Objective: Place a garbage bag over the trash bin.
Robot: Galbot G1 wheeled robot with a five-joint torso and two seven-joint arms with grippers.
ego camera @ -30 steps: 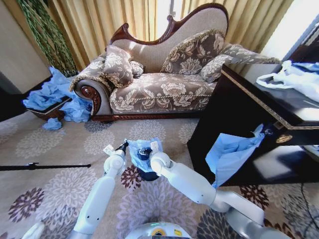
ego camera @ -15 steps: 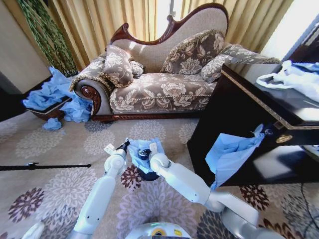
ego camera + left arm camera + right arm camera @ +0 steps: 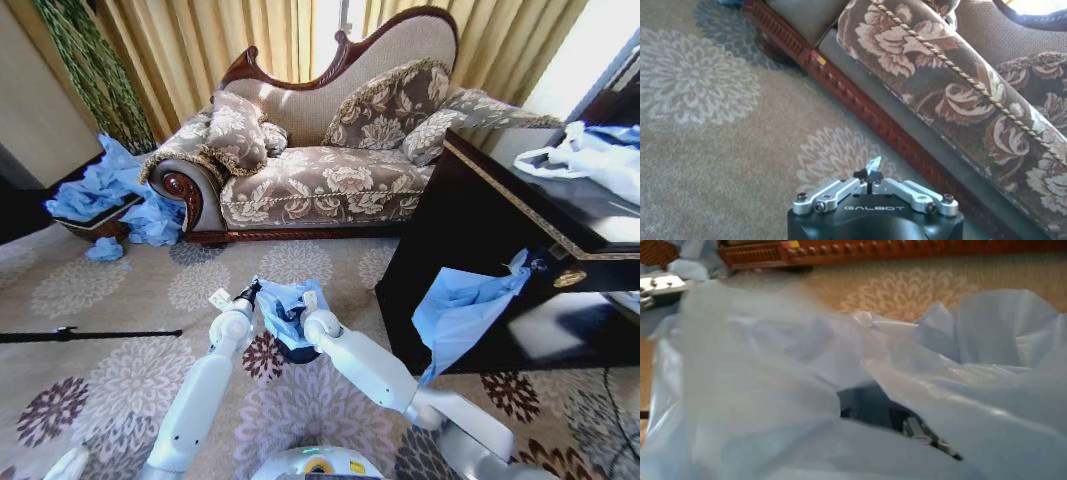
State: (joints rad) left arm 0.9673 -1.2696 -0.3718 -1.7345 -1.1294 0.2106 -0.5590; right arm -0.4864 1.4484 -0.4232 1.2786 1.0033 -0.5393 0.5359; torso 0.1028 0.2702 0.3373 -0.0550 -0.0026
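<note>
The light-blue garbage bag (image 3: 281, 301) lies bunched over the top of the small black trash bin (image 3: 296, 350) on the carpet in front of me. My left gripper (image 3: 249, 291) is at the bag's left edge. In the left wrist view that gripper (image 3: 869, 184) is shut on a small corner of the bag (image 3: 873, 164). My right gripper (image 3: 298, 312) reaches in from the right and is buried under the plastic above the bin. In the right wrist view folds of the bag (image 3: 773, 365) crowd around a dark opening (image 3: 867, 407).
A floral sofa (image 3: 320, 180) stands behind the bin. A dark wooden cabinet (image 3: 480, 230) is close on the right, with another blue bag (image 3: 460, 310) hanging from it and a white bag (image 3: 590, 155) on top. A heap of blue bags (image 3: 105, 190) and a black rod (image 3: 80, 334) lie left.
The right gripper has pushed down into the bag, and the plastic has folded over it, so it is now covered. The left arm has stayed put.
</note>
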